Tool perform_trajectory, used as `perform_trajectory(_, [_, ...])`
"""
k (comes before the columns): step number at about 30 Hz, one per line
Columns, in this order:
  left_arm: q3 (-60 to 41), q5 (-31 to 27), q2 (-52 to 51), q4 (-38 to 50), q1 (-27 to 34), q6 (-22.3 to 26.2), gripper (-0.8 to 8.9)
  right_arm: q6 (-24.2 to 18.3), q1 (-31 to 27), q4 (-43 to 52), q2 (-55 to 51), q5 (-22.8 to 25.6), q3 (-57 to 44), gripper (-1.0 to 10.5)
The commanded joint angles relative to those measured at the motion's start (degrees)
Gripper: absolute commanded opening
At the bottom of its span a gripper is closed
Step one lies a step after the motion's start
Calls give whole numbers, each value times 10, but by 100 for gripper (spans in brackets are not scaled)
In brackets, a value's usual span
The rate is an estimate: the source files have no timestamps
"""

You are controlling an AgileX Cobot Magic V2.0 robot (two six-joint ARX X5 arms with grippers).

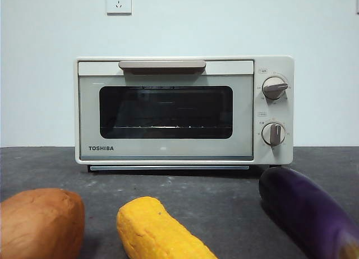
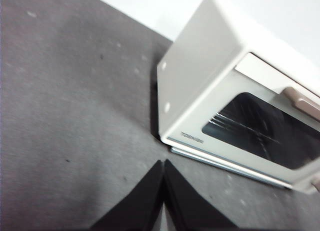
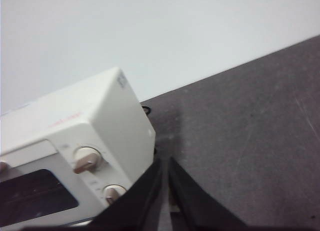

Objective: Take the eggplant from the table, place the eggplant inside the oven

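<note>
The glossy purple eggplant [image 1: 309, 211] lies on the dark grey table [image 1: 224, 197] at the front right, in front of the oven's knob side. The cream Toshiba oven [image 1: 184, 110] stands at the back with its door closed and a wire rack visible behind the glass. My left gripper [image 2: 163, 163] is shut and hovers over bare table near the oven's [image 2: 235, 101] left front corner. My right gripper [image 3: 164, 162] is shut too, hanging beside the oven's [image 3: 80, 141] knob end. Neither gripper appears in the front view, and neither wrist view shows the eggplant.
A yellow corn cob [image 1: 157, 230] lies at the front centre and an orange-brown sweet potato [image 1: 42, 222] at the front left. A white wall with a socket [image 1: 119, 1] rises behind the oven.
</note>
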Motion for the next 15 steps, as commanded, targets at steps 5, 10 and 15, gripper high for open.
perform_trajectory(5, [111, 104, 128, 6, -1, 62, 7, -60, 1, -76, 89, -39, 102, 4])
perform_trajectory(10, [190, 189, 214, -10, -2, 85, 7, -101, 2, -153, 154, -55, 168, 4])
perform_trajectory(15, [268, 242, 285, -79, -16, 134, 7, -118, 18, -233, 212, -112, 216, 4])
